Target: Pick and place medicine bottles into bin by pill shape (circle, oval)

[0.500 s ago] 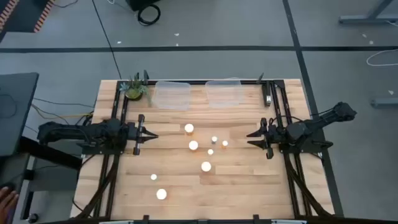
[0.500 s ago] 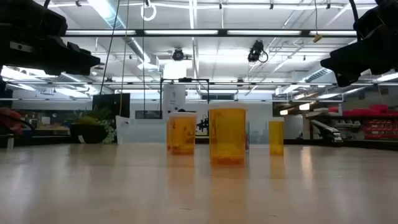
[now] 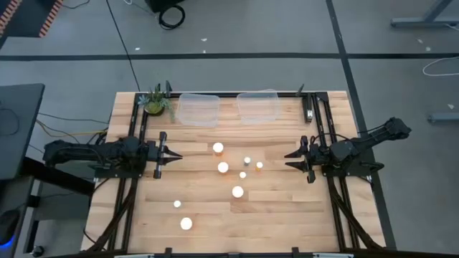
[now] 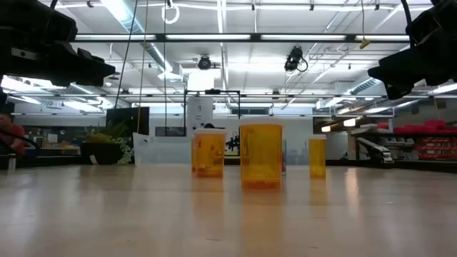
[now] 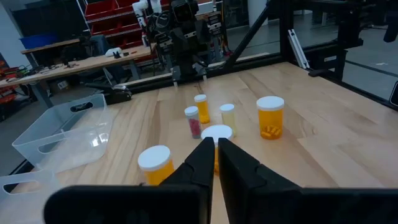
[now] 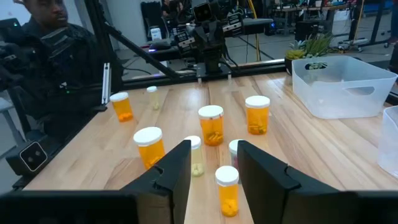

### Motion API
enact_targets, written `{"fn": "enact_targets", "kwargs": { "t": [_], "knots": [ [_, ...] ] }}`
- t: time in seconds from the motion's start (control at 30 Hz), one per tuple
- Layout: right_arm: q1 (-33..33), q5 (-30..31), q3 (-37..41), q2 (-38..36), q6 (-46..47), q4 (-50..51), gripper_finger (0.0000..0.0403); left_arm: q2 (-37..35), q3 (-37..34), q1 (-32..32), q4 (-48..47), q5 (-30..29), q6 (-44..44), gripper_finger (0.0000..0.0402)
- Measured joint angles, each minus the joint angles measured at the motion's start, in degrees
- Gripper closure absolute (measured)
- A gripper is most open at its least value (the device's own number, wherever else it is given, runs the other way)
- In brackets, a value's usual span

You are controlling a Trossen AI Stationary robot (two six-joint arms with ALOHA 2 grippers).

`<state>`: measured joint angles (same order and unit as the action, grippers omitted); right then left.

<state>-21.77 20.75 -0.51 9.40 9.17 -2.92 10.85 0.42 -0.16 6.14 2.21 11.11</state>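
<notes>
**Both arms poised, every bottle untouched on the boards**

While both arms hang at the table's edges, nothing is in hand. At the left of the high view sits the left gripper (image 3: pixel 174 156), its jaws pressed nearly together, as its wrist view shows, with only a slit between them. At the right sits the right gripper (image 3: pixel 288 155), jaws partly open and empty. Between them, mid-frame on the pale wooden table (image 3: pixel 287 215), stand the small orange plastic medicine bottles with white caps (image 3: pixel 223 168): a loose cluster at centre, and two strays toward the lower left (image 3: pixel 186 223). Up top wait two clear plastic bins (image 3: pixel 198 110), side by side, with a little green potted plant (image 3: pixel 155 103) left of them.

These bottles look light, stiff and smooth-walled, so I'd judge them easy to tip or squirt out of a pinch. Best hold looks like the orange body just under the cap, jaws square across it. From the right wrist, pills show through the walls of one centre bottle (image 6: pixel 211 125), though shape is hard to call. Close neighbours in the cluster leave little room for fingers.
</notes>
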Motion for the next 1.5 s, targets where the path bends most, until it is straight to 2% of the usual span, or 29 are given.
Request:
{"fn": "enact_targets", "kwargs": {
  "t": [0.57,0.87,1.23,1.5],
  "knots": [
    [0.0,0.0,0.0,0.0,0.0,0.0,0.0265,0.0,0.0,0.0,0.0,0.0,0.0,0.0368],
    [0.0,0.0,0.0,0.0,0.0,0.0,0.0265,0.0,0.0,0.0,0.0,0.0,0.0,0.0378],
    [0.0,0.0,0.0,0.0,0.0,0.0,0.0265,0.0,0.0,0.0,0.0,0.0,0.0,0.0366],
    [0.0,0.0,0.0,0.0,0.0,0.0,0.0265,0.0,0.0,0.0,0.0,0.0,0.0,0.0375]
  ]
}}
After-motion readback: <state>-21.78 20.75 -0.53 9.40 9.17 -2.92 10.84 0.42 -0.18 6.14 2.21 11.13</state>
